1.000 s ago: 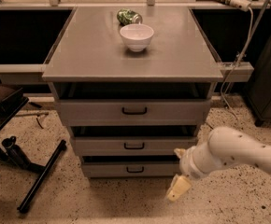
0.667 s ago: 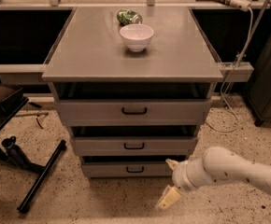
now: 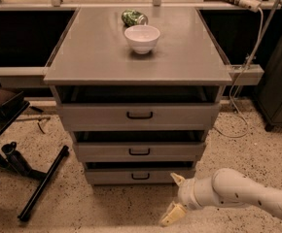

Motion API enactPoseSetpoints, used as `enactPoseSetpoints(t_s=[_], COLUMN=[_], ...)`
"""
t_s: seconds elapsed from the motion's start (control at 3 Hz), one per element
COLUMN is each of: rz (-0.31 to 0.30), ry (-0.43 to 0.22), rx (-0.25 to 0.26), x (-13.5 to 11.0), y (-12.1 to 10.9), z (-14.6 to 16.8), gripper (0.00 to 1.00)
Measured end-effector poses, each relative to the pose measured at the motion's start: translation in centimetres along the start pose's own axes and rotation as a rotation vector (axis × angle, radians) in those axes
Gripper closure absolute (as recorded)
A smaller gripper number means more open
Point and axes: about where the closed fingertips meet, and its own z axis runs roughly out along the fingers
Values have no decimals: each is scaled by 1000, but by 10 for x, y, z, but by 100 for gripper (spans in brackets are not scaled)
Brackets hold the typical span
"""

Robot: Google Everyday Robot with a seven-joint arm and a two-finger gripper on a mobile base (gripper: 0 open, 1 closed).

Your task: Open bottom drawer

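The bottom drawer (image 3: pixel 112 176) is the lowest and narrowest grey front of the cabinet, with a small black bar handle (image 3: pixel 140 176) at its centre. It sits slightly forward of the cabinet body, like the two drawers above it. My gripper (image 3: pixel 175 197) is low above the floor, just right of and in front of the drawer's right end. It is open and empty. One cream fingertip (image 3: pixel 177 178) is near the drawer's lower right corner, and the other fingertip (image 3: pixel 172 215) is lower, toward the floor. The handle is about a hand's width to the gripper's left.
The middle drawer (image 3: pixel 139 151) and top drawer (image 3: pixel 139 115) are above. A white bowl (image 3: pixel 142 38) and a green can (image 3: pixel 133 17) rest on the cabinet top. A black stand leg (image 3: pixel 44 183) lies on the floor at left. A white cable (image 3: pixel 238 96) hangs at right.
My arm has moved down toward the floor, keeping the gripper near the bottom drawer's right end. The drawers have not moved.
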Motion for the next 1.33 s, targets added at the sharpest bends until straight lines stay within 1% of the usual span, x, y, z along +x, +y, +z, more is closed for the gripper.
enactPoseSetpoints(t_s=[0.33,0.67,1.0,1.33], rz=[-5,12,99,153], ry=[-24,-77,-129,-158], rx=[30,134,249,283], x=[14,45,77,102], y=[-7,-30,-61,-90], z=[30,76,117,153], gripper=[0,0,0,0])
